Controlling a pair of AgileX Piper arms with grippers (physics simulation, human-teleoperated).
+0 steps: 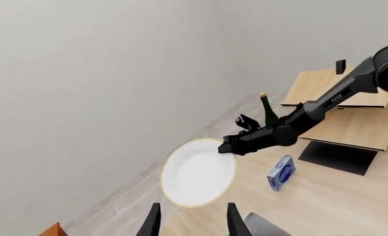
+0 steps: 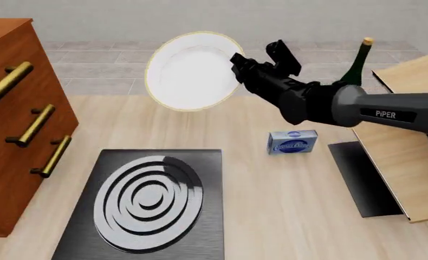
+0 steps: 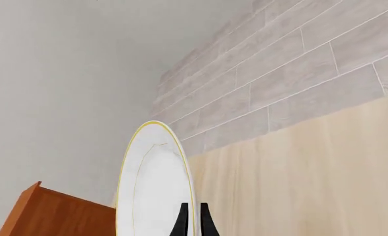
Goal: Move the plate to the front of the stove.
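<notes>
plate (image 2: 188, 73) held up beyond stove (image 2: 145, 203), tilted near upright (face toward camera), right gripper (image 2: 237, 67) pinching its rim, left gripper (image 1: 192, 221) spread

The right arm (image 2: 387, 114) carried the white word "PiPER" on its grey forearm link in the front view; the same lettering showed on that arm (image 1: 335, 98) in the left wrist view, too small to read with certainty. The small blue box (image 2: 293, 142) on the surface bore white print on its face, blurred past reading in the front view, and equally illegible on the box (image 1: 281, 172) in the left wrist view. The right wrist view showed no writing.
</notes>
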